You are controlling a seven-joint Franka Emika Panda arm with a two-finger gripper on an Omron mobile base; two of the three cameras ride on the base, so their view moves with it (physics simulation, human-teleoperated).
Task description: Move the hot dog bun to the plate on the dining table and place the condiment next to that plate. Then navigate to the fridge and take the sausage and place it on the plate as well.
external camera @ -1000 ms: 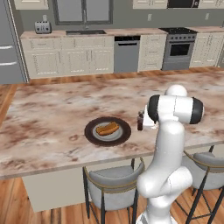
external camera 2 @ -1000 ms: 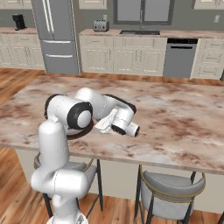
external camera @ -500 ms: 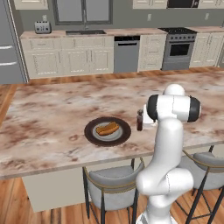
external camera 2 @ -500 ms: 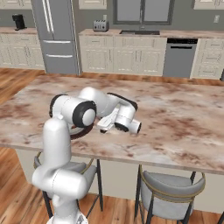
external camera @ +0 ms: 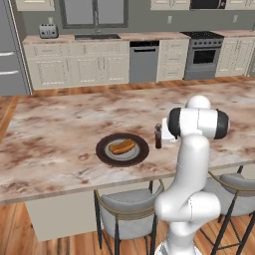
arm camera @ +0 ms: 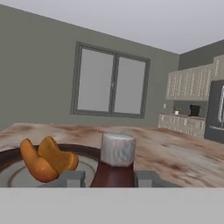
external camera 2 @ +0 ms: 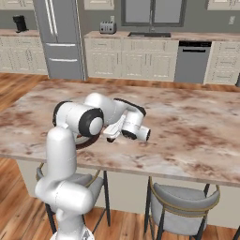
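Between your gripper's (arm camera: 108, 178) fingertips (arm camera: 72, 178) the condiment (arm camera: 114, 162) is sitting upright, and the tips are open at its sides, not clamping it. Beside it you are seeing the bun (arm camera: 45, 159) lying on the plate (arm camera: 87, 152). From the left base view, the bottle is standing just right of the plate, on the table (external camera: 60, 119).

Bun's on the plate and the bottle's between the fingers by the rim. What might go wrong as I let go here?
Two risks, as I judge them. The condiment stands close to the plate rim, so a sideways pull-out may knock it over or onto the rim. The gripper fingers sit low on either side of the bottle; lifting before they open fully might drag it along. The hot dog bun lies just left of the bottle, so moving left risks nudging it.
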